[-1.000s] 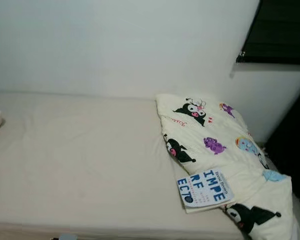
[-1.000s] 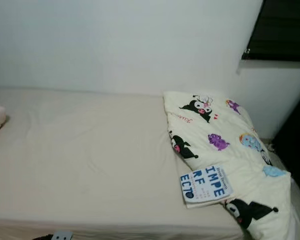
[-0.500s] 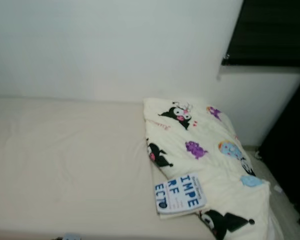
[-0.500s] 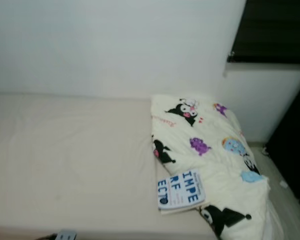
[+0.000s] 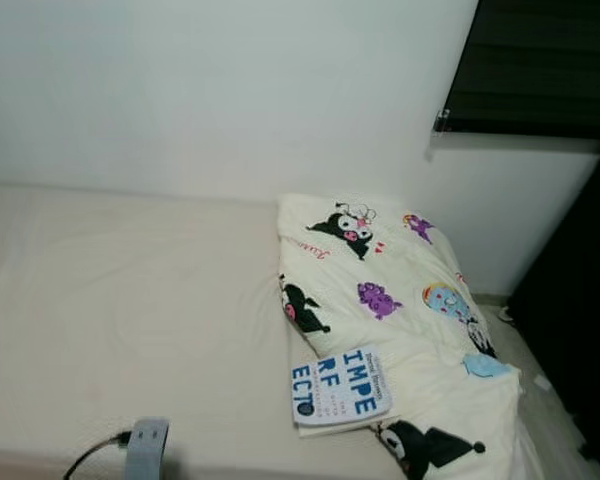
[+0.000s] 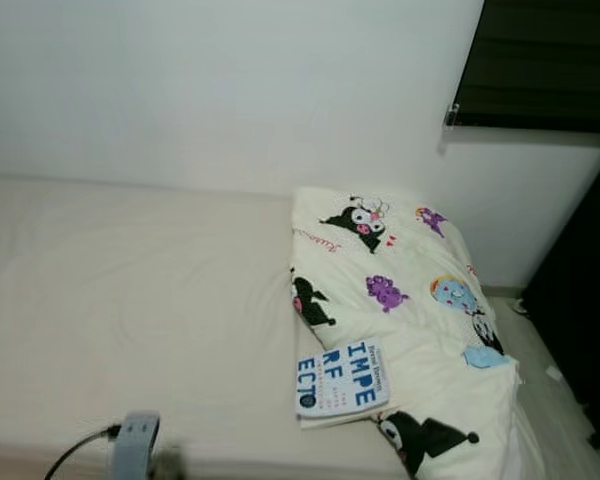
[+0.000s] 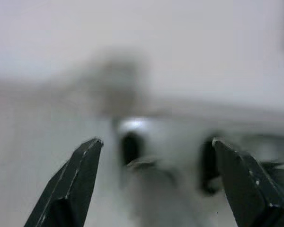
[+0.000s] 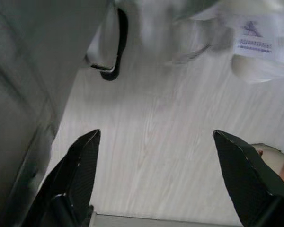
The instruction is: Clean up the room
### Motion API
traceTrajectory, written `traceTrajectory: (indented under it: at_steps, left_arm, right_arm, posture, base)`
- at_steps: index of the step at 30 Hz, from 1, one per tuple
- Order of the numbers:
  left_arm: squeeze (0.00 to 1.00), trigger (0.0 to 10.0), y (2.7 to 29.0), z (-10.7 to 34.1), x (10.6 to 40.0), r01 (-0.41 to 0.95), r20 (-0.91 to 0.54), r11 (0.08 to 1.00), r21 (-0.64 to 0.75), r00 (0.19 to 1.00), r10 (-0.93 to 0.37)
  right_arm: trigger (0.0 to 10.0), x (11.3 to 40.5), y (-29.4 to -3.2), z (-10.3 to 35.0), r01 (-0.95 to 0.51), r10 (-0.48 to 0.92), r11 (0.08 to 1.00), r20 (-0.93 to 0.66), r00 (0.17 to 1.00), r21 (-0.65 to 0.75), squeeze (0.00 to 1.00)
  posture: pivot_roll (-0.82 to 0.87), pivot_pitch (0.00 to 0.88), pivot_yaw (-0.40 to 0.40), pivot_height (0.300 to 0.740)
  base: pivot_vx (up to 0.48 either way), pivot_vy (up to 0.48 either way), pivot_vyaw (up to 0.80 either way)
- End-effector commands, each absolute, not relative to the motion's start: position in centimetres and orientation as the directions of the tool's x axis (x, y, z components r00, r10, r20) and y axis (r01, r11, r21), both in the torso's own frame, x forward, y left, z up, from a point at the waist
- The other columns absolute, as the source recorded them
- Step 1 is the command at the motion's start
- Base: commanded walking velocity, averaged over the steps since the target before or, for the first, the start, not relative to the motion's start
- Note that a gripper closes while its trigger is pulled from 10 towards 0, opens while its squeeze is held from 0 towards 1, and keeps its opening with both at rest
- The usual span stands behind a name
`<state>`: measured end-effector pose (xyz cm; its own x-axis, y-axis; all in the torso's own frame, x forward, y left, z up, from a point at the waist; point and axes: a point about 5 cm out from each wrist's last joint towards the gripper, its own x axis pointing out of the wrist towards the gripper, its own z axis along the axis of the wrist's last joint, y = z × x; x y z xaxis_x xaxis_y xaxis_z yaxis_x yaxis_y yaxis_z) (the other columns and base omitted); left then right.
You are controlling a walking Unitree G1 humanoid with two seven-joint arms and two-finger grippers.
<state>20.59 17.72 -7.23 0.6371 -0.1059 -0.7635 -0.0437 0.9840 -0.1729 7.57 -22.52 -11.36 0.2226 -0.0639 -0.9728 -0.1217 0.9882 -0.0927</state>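
Note:
A white book with big blue letters lies near the front edge of a cream bed. It rests half on a folded cream blanket printed with cartoon figures, which covers the bed's right end. A silver part of my left arm, with a black cable, pokes up at the bottom left, well left of the book. In the left wrist view my left gripper is open, facing a blurred pale shape. My right gripper is open over pale wood floor, holding nothing.
A white wall runs behind the bed. A dark window blind is at the upper right, with a dark area beside the bed's right end. Near the right gripper lie a white labelled item and a black-rimmed thing.
The camera has swung to the right, so bed, blanket and book sit further left in the picture. The silver part of my left arm has risen into view at the bottom left.

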Motion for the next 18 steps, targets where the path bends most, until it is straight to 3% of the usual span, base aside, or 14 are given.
traceTrajectory:
  at_steps: [1,8,11,13,14,16,18]
  left_arm:
    - [0.0,10.0,17.3,-6.7,21.4,-0.035,-0.719,0.967,-0.254,0.675,-0.165]
    - [0.0,10.0,16.4,-5.9,22.5,-0.023,-0.659,0.934,-0.358,0.714,-0.235]
    - [0.0,10.0,16.1,-5.8,22.7,-0.006,-0.644,0.928,-0.372,0.722,-0.254]
    - [0.0,10.0,16.2,-5.9,22.6,-0.005,-0.65,0.933,-0.359,0.719,-0.247]
    - [0.0,10.0,16.6,-6.2,22.1,-0.016,-0.671,0.943,-0.331,0.707,-0.224]
    - [0.0,10.0,16.6,-6.2,22.1,-0.016,-0.671,0.943,-0.331,0.707,-0.224]
    - [0.0,10.0,17.6,-6.9,21.0,-0.046,-0.715,0.962,-0.268,0.679,-0.167]
  right_arm:
    - [10.0,8.7,-22.1,-11.2,-0.094,-0.055,0.992,-0.959,0.278,-0.085,0.0]
    - [10.0,11.7,-22.7,-10.3,-0.037,-0.081,0.994,-0.918,0.387,-0.103,0.0]
    - [10.0,16.1,-23.5,-8.4,0.097,-0.091,0.994,-0.834,0.545,-0.045,0.0]
    - [10.0,17.6,-23.6,-7.6,0.127,-0.077,0.992,-0.796,0.601,0.0,0.0]
    - [10.0,19.3,-23.0,-6.8,0.104,-0.008,0.991,-0.752,0.659,0.08,0.0]
    - [10.0,19.3,-23.0,-6.8,0.104,-0.008,0.991,-0.752,0.659,0.08,0.0]
    - [10.0,22.4,-21.0,-4.9,-0.032,0.186,0.969,-0.641,0.744,0.244,0.0]
  posture:
    - [-0.07,0.0,-0.016,0.74]
    - [-0.08,0.0,-0.012,0.74]
    - [-0.08,0.0,-0.009,0.735]
    - [-0.09,0.0,-0.003,0.725]
    - [-0.09,0.0,0.0,0.72]
    - [-0.09,0.0,0.0,0.715]
    - [-0.09,0.0,0.001,0.705]
  base:
    - [0.0,0.0,0.0]
    - [0.0,0.0,0.0]
    - [0.0,0.0,0.0]
    - [0.0,0.0,0.0]
    - [0.0,0.0,0.0]
    - [0.0,0.0,0.0]
    - [0.0,0.0,0.0]
